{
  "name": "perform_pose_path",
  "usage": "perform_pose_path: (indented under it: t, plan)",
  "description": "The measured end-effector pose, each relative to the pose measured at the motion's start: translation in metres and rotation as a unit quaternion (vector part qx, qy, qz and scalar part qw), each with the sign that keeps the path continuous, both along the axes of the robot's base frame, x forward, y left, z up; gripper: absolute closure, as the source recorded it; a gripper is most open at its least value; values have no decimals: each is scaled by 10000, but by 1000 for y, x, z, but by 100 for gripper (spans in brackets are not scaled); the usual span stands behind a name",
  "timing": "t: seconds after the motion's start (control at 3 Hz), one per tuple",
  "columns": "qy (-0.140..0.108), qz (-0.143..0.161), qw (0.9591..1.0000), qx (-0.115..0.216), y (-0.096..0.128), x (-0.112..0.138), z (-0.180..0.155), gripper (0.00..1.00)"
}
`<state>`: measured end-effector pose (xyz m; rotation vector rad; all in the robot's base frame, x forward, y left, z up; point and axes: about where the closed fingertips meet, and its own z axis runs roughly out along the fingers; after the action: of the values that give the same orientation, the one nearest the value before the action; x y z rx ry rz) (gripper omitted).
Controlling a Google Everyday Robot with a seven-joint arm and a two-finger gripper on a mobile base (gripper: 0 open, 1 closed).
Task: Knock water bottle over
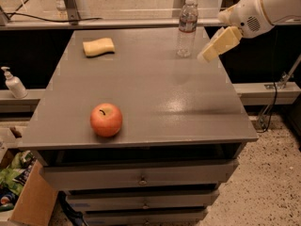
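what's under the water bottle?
Only the grey table; the water bottle stands upright near its far edge, hiding its own footprint. The gripper hovers just right of it.

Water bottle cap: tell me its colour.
White, best seen in the camera view, atop the water bottle. The gripper hangs close beside the bottle.

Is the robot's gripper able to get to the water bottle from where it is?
Probably yes. The gripper hangs close beside the water bottle, not touching it, with nothing between them. The sponge and the apple lie well away from both.
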<state>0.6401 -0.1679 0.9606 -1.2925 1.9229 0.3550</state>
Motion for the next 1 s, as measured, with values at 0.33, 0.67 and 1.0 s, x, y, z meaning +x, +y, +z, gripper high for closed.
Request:
perform_pose_path:
  t: [0.33,0.67,1.0]
  plan:
    - [-78,-136,9986,509,4,23,-14,0]
    - [-292,-314,9944,968,9,63,-25,0]
    - [-437,-373,9903,1265,12,102,-32,0]
